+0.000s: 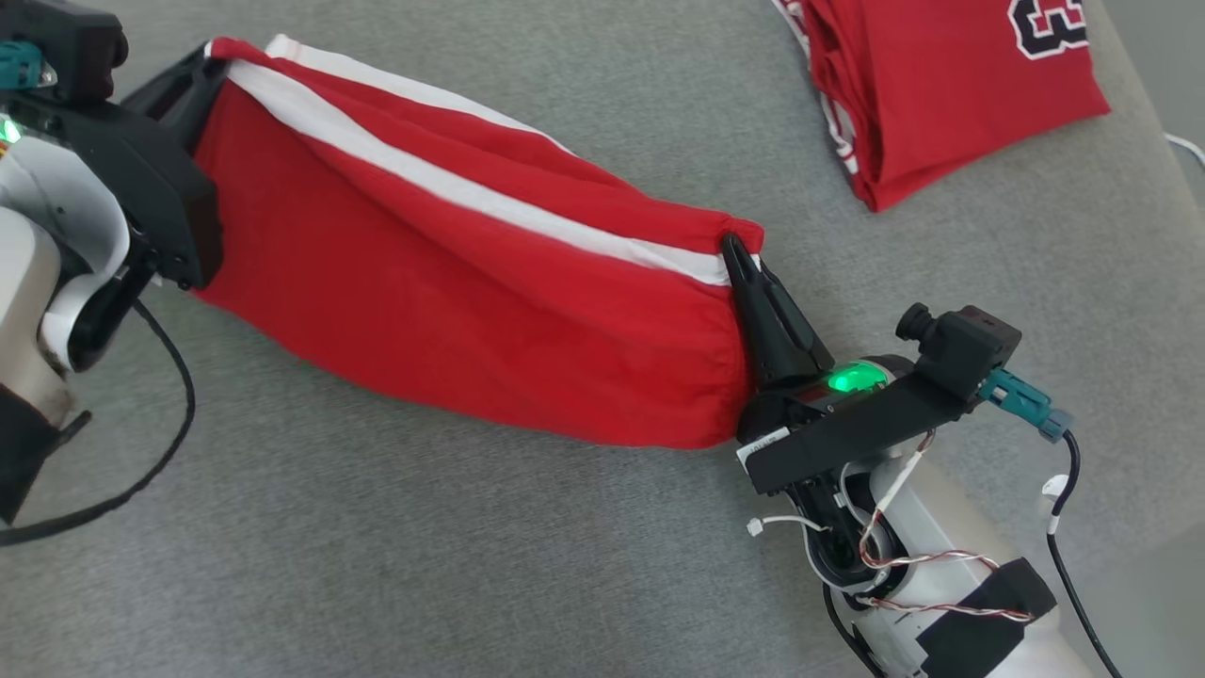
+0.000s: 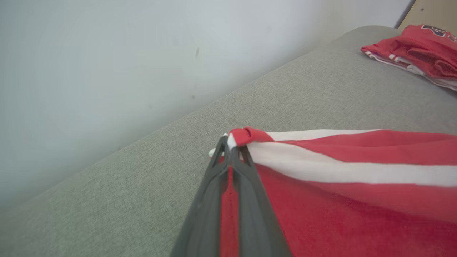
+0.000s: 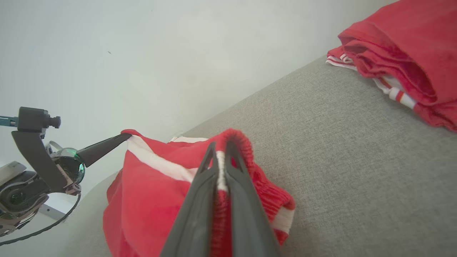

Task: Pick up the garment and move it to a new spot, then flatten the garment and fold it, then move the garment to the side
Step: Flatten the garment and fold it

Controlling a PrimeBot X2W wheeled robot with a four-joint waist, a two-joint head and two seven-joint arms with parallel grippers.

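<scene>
Nearest, at the lower right of the head view, the right tool (image 1: 733,248) is clamped on a ribbed corner of the red garment (image 1: 471,311). A green light (image 1: 855,379) glows on its wrist, and the print on the white label (image 1: 763,444) beside it is too small to read. The garment hangs stretched over the grey fabric surface (image 1: 471,565). Its long axis runs from that corner up and left to the far corner, where the left tool (image 1: 212,61) is pinched shut on the cloth. Two white stripes follow the upper edge along that axis. Farthest, at the upper right and well apart, lies a folded red jersey (image 1: 941,85). It bears part of a dark, white-edged numeral, cut off by the frame.
</scene>
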